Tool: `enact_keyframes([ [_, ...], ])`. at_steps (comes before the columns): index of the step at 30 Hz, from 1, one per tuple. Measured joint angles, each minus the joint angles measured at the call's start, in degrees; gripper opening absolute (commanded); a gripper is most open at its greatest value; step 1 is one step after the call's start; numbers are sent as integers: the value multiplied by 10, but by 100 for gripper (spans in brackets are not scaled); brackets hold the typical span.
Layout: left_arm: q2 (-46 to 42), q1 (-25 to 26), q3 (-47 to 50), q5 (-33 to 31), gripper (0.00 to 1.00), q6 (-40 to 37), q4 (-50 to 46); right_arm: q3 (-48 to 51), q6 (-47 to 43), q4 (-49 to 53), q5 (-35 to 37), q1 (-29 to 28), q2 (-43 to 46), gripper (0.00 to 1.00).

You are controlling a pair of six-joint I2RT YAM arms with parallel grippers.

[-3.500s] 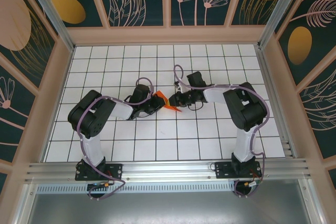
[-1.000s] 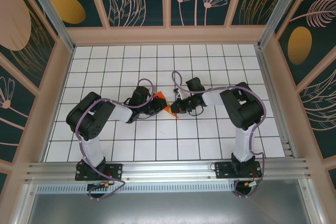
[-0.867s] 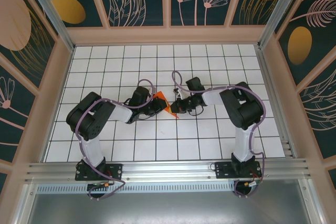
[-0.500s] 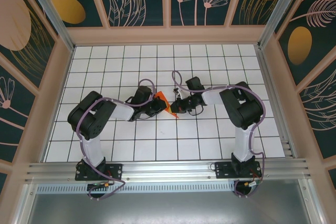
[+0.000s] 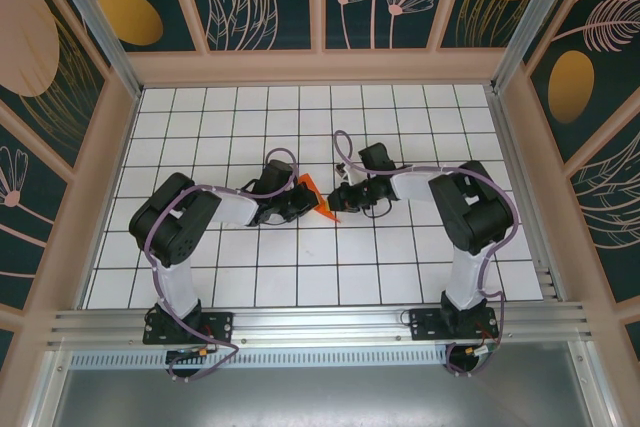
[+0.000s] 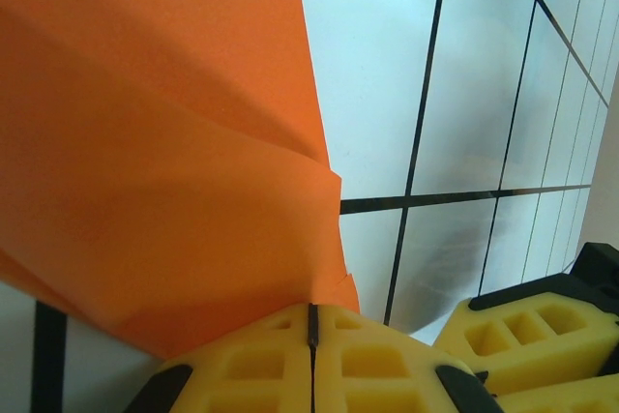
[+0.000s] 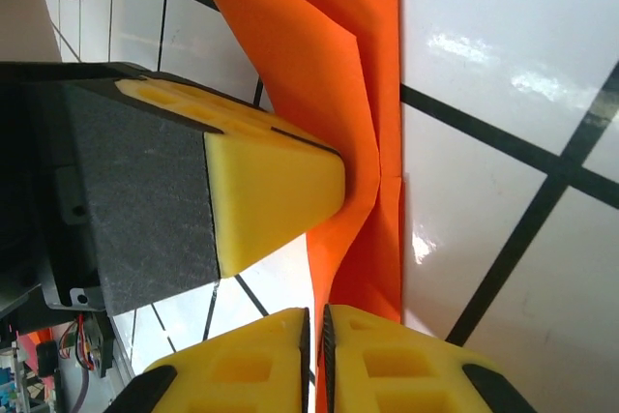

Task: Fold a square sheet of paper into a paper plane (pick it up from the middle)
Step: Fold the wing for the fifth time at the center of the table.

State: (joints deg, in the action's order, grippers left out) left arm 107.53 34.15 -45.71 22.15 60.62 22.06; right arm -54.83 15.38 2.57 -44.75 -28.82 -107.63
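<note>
Two hands meet near the middle of the white gridded surface [image 5: 400, 257], the left one pinching a piece of orange paper [image 5: 310, 190], the right one still slightly open around it.

The left hand [image 6: 311, 324] has its two yellow pads pressed flat together, with only a thin dark seam between them. The lower edge of the paper runs straight into that seam, so this hand is clamped on it. In the left wrist view the paper fans up and to the left from the grip. It has a diagonal crease and a small step in its right edge where layers overlap. The yellow pads of the right hand sit just beside, at the lower right of that view.

The right hand [image 7: 316, 321] has its pads drawn almost together, leaving a narrow slit with a sliver of orange in it, so it is not yet closed on the paper. A folded strip of paper rises from this slit. One yellow pad of the left hand, on its dark grey body, lies against the strip from the left.

From above, the paper is a small pointed shape between the two hands, its tip aimed toward the near right. Whether it rests on the surface or hangs just above it cannot be told. Both arms bend inward from their bases at the near edge.
</note>
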Motion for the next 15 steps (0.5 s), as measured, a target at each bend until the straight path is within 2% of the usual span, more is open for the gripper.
enact_keyframes([
  [7,0,0,-2,-1,8,0,-3,11,-1,3,13,0,-2,8],
  [15,0,0,-5,-1,9,0,-10,11,-2,6,28,0,-2,8],
])
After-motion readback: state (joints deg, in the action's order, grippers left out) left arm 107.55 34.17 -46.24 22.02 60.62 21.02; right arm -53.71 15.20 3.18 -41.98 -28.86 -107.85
